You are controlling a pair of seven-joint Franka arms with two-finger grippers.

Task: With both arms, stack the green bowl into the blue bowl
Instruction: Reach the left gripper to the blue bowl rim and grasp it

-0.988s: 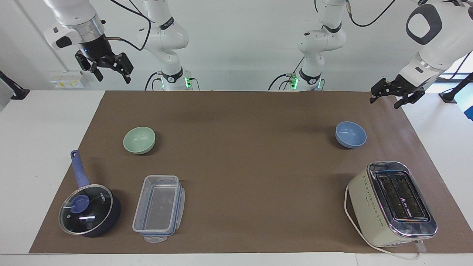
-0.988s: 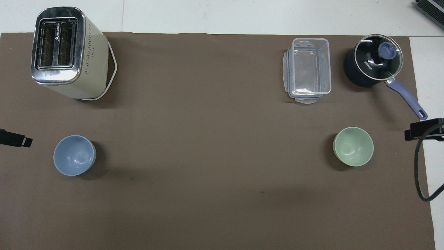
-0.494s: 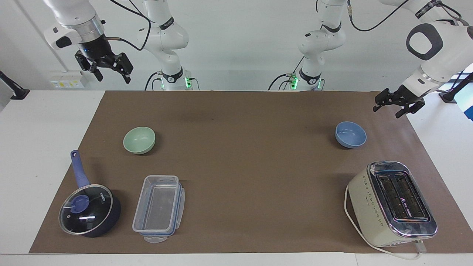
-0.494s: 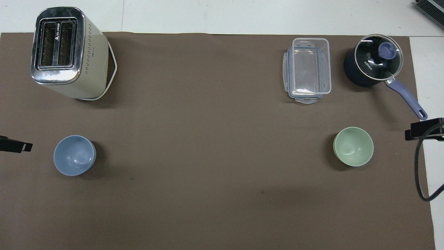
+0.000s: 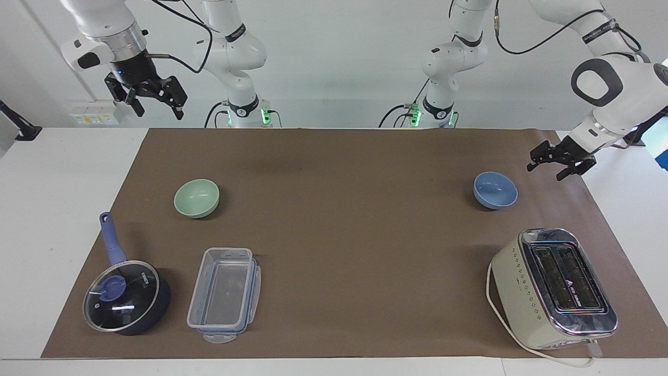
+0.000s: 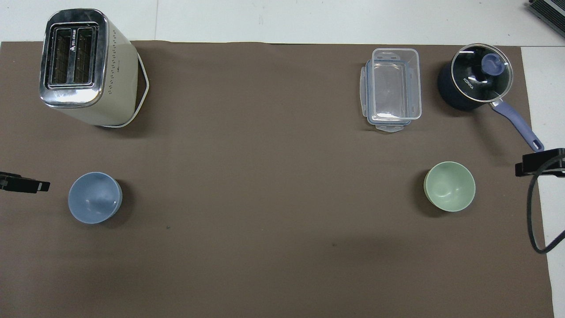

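Both bowls sit untouched and well apart, nearer the robots than the other items: the blue bowl (image 5: 495, 190) by the empty, spread left gripper (image 5: 556, 163), the green bowl (image 5: 197, 198) below the raised, spread right gripper (image 5: 155, 100). Farther out, a careless carry could clip the toaster (image 5: 554, 287) or the saucepan (image 5: 127, 292); a rim pinch might also slip.

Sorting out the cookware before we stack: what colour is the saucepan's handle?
Periwinkle blue, matching the lid knob; the saucepan handle shows best in the overhead view.
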